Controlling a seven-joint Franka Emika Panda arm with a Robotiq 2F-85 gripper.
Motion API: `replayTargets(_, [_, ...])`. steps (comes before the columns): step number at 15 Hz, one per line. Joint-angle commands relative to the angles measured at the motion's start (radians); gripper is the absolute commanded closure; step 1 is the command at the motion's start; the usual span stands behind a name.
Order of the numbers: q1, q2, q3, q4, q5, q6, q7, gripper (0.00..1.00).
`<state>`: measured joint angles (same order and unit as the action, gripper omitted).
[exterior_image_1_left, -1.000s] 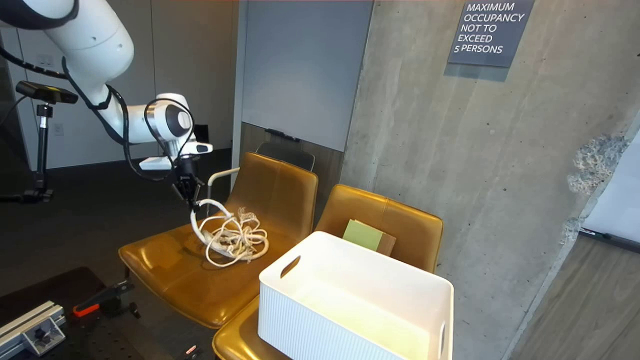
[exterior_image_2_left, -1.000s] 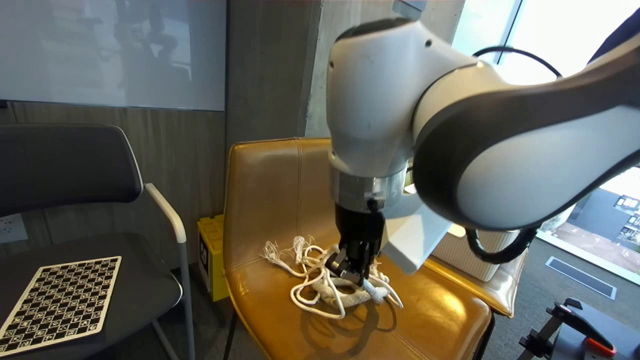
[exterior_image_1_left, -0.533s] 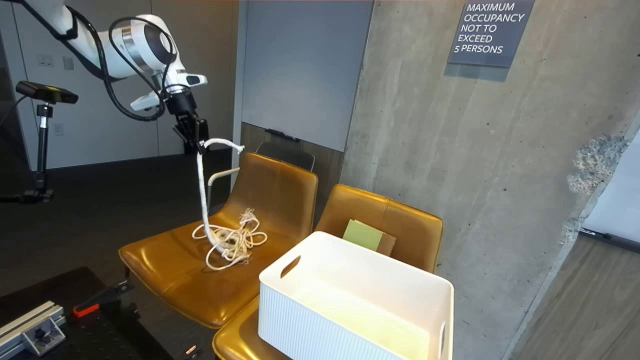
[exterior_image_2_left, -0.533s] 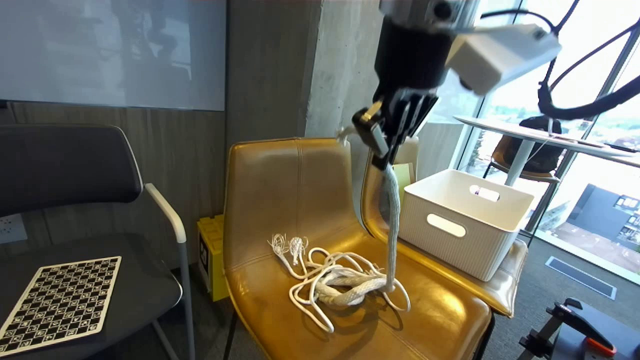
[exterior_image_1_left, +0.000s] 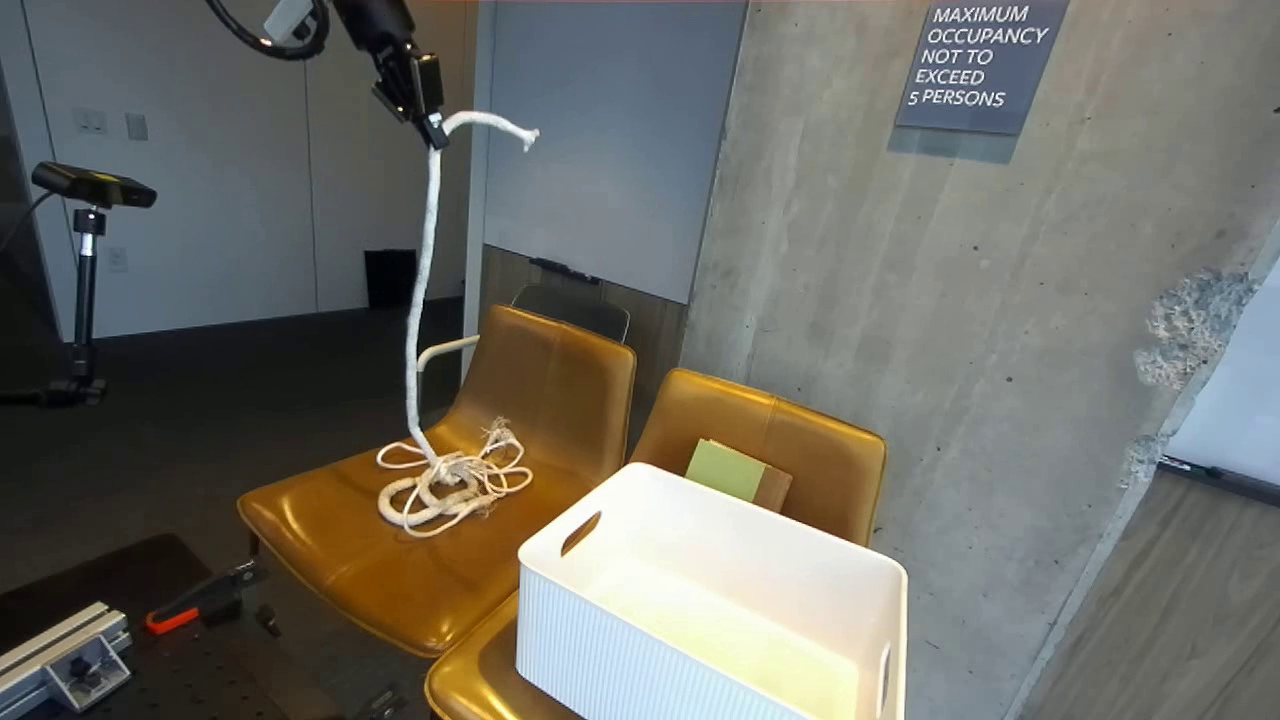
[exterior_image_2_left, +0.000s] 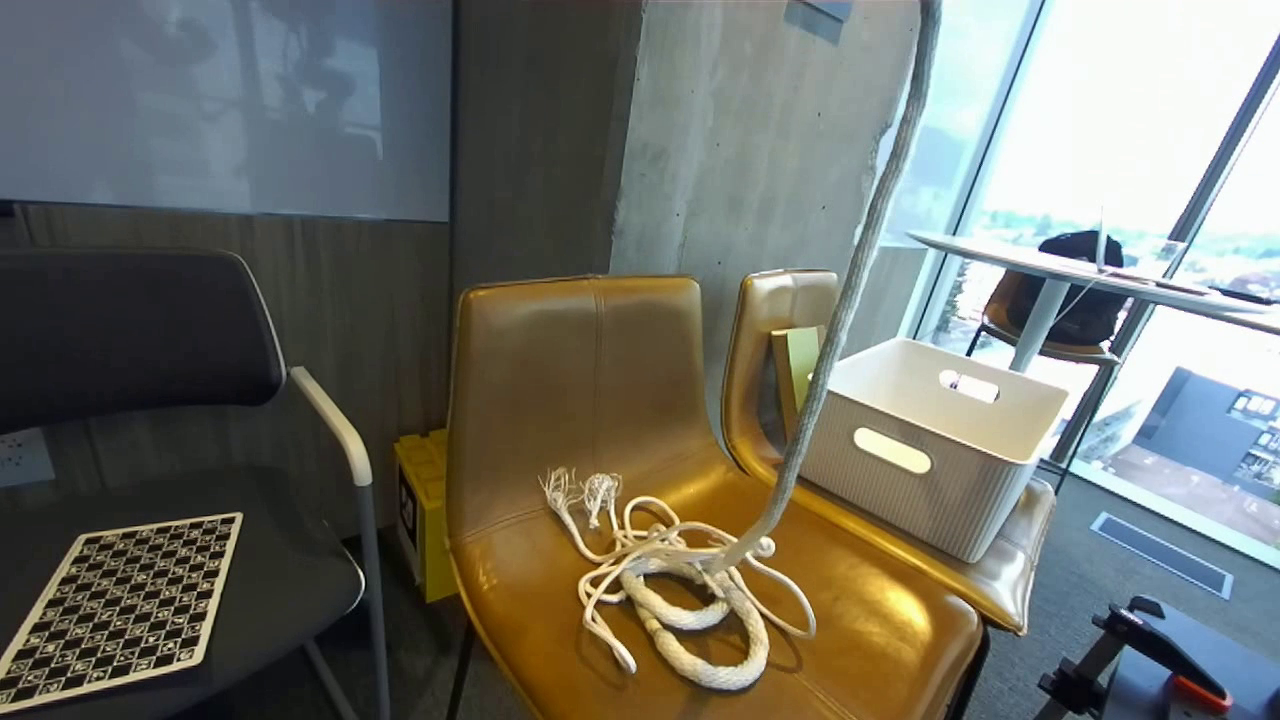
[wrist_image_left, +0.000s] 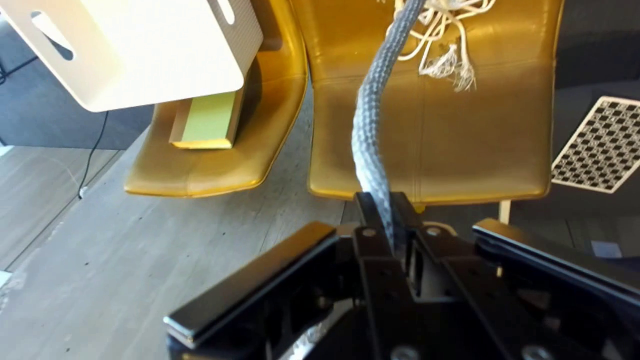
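Pinching a thick white rope (exterior_image_1_left: 427, 230) in the claw (wrist_image_left: 385, 202), between two black fingers (wrist_image_left: 366, 212). High up in an exterior view, with a short rope end (exterior_image_1_left: 490, 119) poking out at three o'clock and drooping at its tip. From the claw down to six o'clock, a long hanging part of the rope, a bit bent. At the bottom of the hanging part, a messy pile of fat loops and thin strings (exterior_image_1_left: 455, 472), right on the seat of a shiny brown chair (exterior_image_1_left: 350, 540). In an exterior view, near ten o'clock in that pile, two fuzzy ends (exterior_image_2_left: 602, 490). At four o'clock from the pile in an exterior view, a big white box (exterior_image_1_left: 640, 645), on a second brown chair (exterior_image_1_left: 810, 440). At twelve o'clock from the box, between its side and the chair's back, a green and brown block (exterior_image_1_left: 725, 470). At nine o'clock from the pile in an exterior view, a dark chair (exterior_image_2_left: 130, 335) with a black and white checked board (exterior_image_2_left: 125, 605) on its seat. Between that chair and the shiny brown chair, a yellow box (exterior_image_2_left: 432, 535). Farther out, at three o'clock from the claw in an exterior view, a blue-grey sign (exterior_image_1_left: 985, 65).
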<state>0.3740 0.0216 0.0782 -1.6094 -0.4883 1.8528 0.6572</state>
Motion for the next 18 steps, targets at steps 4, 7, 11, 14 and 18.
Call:
replayTargets(4, [-0.123,0.021,0.050,0.403,-0.005,-0.181,-0.162,0.97])
replayTargets(7, [-0.155,0.044,0.042,0.574,0.001,-0.231,-0.231,0.97])
replayTargets(11, [-0.216,0.089,0.009,0.771,0.076,-0.386,-0.341,0.97])
replayTargets(14, [-0.277,0.161,-0.041,0.921,0.153,-0.576,-0.437,0.97])
replayTargets(18, [-0.405,0.267,-0.121,1.043,0.271,-0.709,-0.565,0.97])
